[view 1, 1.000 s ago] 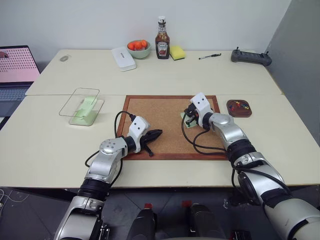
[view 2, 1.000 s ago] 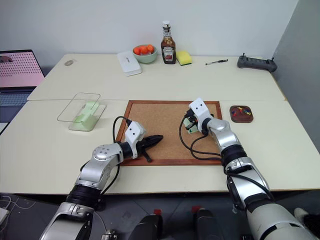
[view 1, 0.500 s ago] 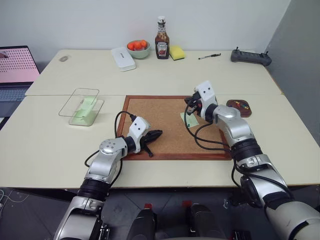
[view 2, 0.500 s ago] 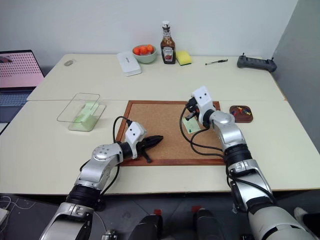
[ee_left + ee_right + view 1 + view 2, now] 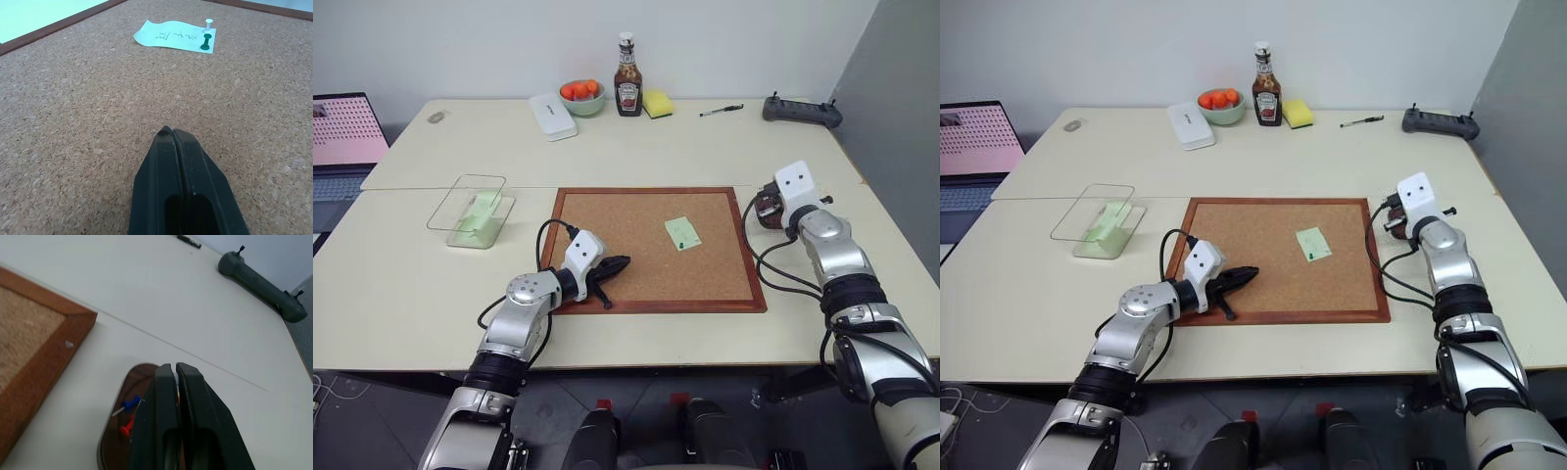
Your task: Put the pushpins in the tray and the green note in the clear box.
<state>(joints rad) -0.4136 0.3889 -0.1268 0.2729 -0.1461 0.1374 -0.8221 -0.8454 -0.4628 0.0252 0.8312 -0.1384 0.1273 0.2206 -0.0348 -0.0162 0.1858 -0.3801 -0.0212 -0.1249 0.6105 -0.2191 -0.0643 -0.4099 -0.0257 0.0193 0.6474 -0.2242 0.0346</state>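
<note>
The green note (image 5: 682,233) lies flat on the corkboard, held by a green pushpin (image 5: 205,47) and a white pushpin (image 5: 209,22). My left gripper (image 5: 619,261) rests shut and empty on the board's near left part, pointing toward the note. My right gripper (image 5: 174,368) hangs shut just over the tray (image 5: 115,450), right of the board. A small pale sliver that looks like a pushpin is pinched at its tips. A blue pin (image 5: 129,405) and a red pin (image 5: 127,428) lie in the tray. The clear box (image 5: 460,238) stands left of the board, lid raised.
The corkboard (image 5: 636,211) sits mid-table. Along the far edge stand a white case (image 5: 554,115), a green bowl of orange fruit (image 5: 583,95), a ketchup bottle (image 5: 628,88), a yellow sponge (image 5: 658,103), a pen (image 5: 722,111) and a dark controller (image 5: 801,111). A laptop (image 5: 342,137) is far left.
My right gripper has swung right, from the green note off the corkboard to above the tray. The note stays on the board. The left arm has not moved.
</note>
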